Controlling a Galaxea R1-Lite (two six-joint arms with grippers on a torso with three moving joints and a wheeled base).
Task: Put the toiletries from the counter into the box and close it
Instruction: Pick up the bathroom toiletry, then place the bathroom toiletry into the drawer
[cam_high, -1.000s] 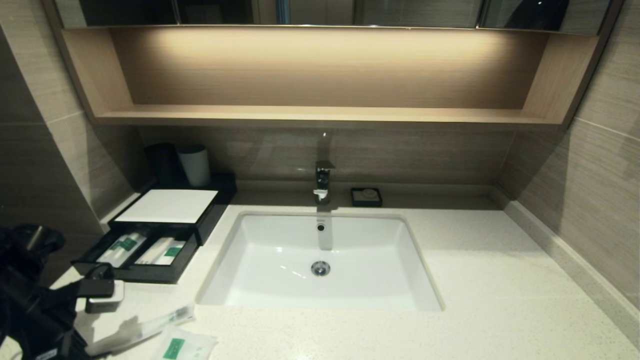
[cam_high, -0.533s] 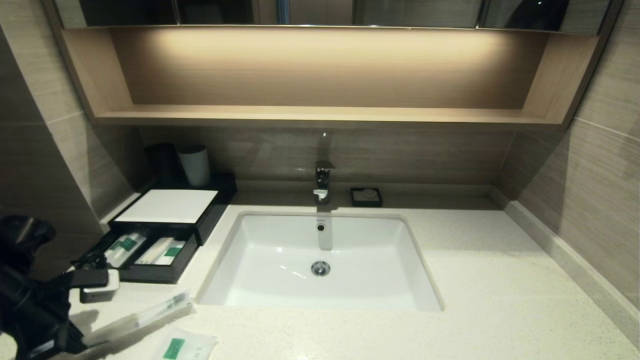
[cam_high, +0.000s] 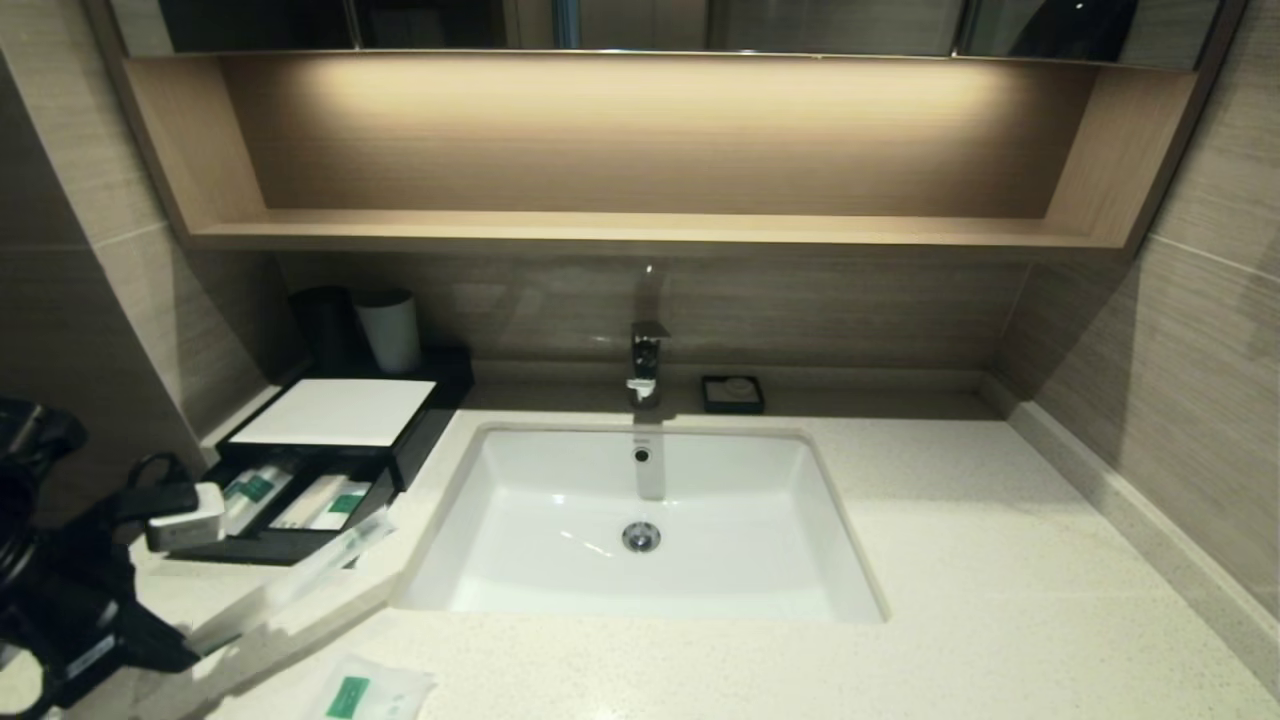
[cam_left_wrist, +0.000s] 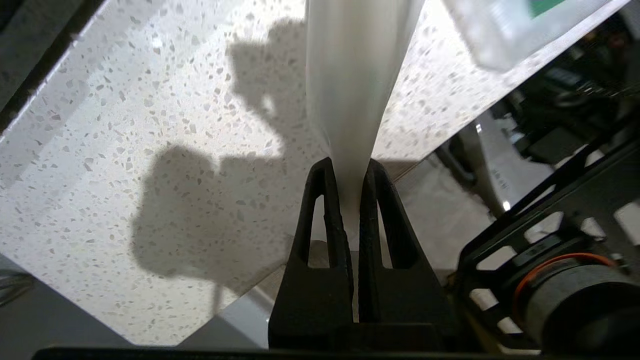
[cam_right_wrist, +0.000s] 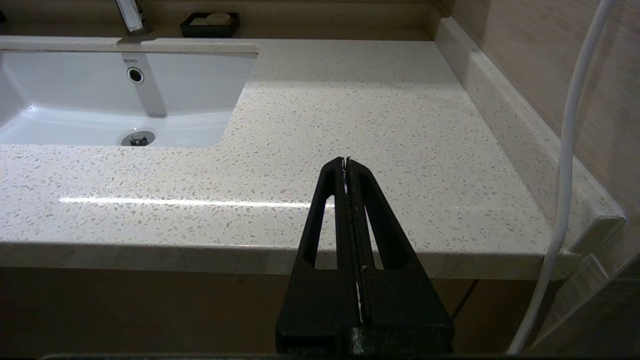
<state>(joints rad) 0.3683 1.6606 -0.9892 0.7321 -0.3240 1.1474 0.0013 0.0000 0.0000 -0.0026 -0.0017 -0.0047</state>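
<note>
Fingers of the left gripper (cam_left_wrist: 350, 167) pinch one end of a long slim clear-plastic-wrapped stick (cam_high: 300, 575), which slants above the wide off-white speckled stone counter (cam_high: 950, 560), its far tip over the front corner of the open drawer. That drawer belongs to the low black rectangular box (cam_high: 420, 425) with a white panel on top, at the counter's left rear beside the white rectangular sink basin (cam_high: 560, 500). Two wrapped items with green labels (cam_high: 290, 497) lie inside the drawer. A small square white sachet with a green label (cam_high: 370, 690) lies on the counter near its front edge, just right of the left arm. A grey plastic cup (cam_high: 390, 330) stands behind the box. A small black square soap dish (cam_high: 733, 394) sits right of the chrome faucet (cam_high: 646, 365). The right gripper (cam_right_wrist: 346, 162) is pressed closed on nothing, well above the counter's front edge, right of the basin.
</note>
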